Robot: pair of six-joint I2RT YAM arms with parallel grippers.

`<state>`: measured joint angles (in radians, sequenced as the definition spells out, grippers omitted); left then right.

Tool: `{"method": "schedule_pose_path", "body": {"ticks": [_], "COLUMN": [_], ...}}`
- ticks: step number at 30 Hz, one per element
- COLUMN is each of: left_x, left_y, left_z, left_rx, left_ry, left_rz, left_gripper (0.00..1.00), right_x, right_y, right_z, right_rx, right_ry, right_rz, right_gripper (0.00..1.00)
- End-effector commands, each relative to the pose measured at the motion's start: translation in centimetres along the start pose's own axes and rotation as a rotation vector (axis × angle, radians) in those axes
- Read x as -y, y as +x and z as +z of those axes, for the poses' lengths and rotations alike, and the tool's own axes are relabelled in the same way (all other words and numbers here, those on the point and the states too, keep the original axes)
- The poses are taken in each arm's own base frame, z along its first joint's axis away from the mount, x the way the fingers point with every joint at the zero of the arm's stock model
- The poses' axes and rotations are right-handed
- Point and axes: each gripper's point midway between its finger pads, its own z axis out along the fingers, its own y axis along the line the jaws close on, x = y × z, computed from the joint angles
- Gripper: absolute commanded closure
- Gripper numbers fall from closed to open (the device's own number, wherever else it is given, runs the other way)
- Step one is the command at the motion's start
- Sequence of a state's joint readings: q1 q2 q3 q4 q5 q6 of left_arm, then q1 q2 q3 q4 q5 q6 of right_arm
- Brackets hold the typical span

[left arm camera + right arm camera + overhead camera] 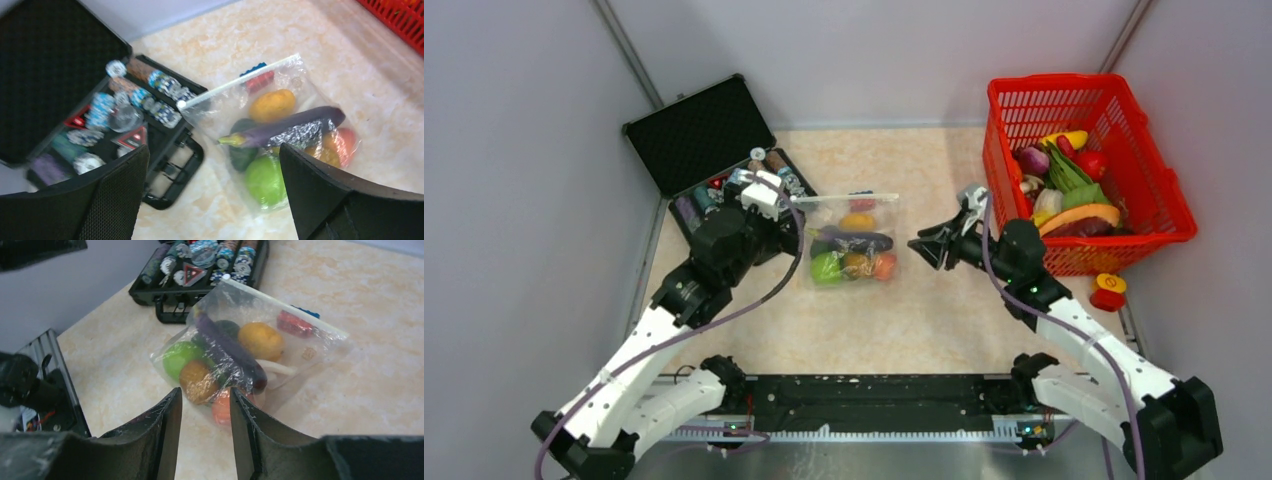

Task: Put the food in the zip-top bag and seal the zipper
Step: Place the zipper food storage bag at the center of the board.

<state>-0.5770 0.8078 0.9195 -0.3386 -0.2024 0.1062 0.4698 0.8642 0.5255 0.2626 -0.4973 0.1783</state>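
Clear crinkled plastic at mid-table: logging the zip-top bag (852,245) lying flat on the marbled table (944,320), between the two arms.

Finding the left gripper (214,150) hovering above the bag's left corner and the near edge of the black case (709,150), standing wide open, gripping nothing, touching nothing.

Finding the right gripper (205,392) hanging just right of the bag, pointing at it, parted only narrowly, carrying nothing, not touching the plastic.

Seeing the food already lying inside the bag:
- green round fruit (265,180) at the near-left corner
- purple eggplant (290,125) lying across the middle
- orange piece (272,105) beyond it
- further orange and red pieces (874,265) at the near-right corner

Tracing the zipper (240,82) running along the far edge, next to the case; not managing to tell whether pressed shut.

Spotting a red-and-blue brick (295,324) sitting by the zipper; not telling whether inside or under the plastic.

Noting the case standing with lid up, holding discs and small bottles, just beside the bag's far-left corner.

Noting the red basket (1044,85) standing behind the right arm, holding more toy produce, and one red-and-yellow piece (1109,290) lying on the table just beside it.
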Motion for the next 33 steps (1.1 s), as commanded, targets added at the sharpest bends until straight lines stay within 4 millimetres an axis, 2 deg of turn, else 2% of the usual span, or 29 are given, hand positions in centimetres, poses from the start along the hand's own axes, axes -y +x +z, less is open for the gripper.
{"method": "schedule_pose_path", "body": {"ticks": [1,4,8,11,14,17,20,24,29,33], "left_x": [0.8,1.7,1.5,1.4,2.6,3.9,4.7,6.6,9.2,9.6], "left_y": [3.0,5.8,8.5,10.0,11.3,12.5,13.6,15.4,15.6,14.6], "left_z": [3.6,4.8,5.5,5.4,5.6,5.9,6.3,6.4,6.0,5.4], "left_rx": [-0.119,-0.215,-0.274,-0.291,-0.314,-0.356,-0.379,-0.446,-0.487,-0.452], "left_ry": [-0.073,-0.063,-0.063,-0.037,0.043,0.112,0.148,0.249,0.399,0.434], "left_rz": [-0.295,-0.417,-0.515,-0.567,-0.607,-0.644,-0.66,-0.663,-0.714,-0.727], "left_gripper": [0.01,0.01,0.01,0.01,0.01,0.01,0.01,0.01,0.01,0.01], "right_x": [2.8,4.6,5.1,5.7,6.1,6.8,6.8,5.6,4.1,3.3], "right_y": [-2.4,-0.3,2.0,4.0,5.9,7.4,8.1,9.8,10.0,9.9], "right_z": [2.3,3.8,6.4,8.2,9.6,10.1,10.6,11.6,11.7,10.7], "right_rx": [0.028,-0.067,-0.161,-0.21,-0.214,-0.225,-0.228,-0.308,-0.314,-0.313], "right_ry": [0.19,0.299,0.316,0.329,0.332,0.367,0.345,0.263,0.159,0.144], "right_rz": [0.273,0.427,0.578,0.679,0.765,0.805,0.814,0.847,0.863,0.836], "right_gripper": [0.6,0.58,0.55,0.43,0.34,0.33,0.32,0.32,0.33,0.33]}}
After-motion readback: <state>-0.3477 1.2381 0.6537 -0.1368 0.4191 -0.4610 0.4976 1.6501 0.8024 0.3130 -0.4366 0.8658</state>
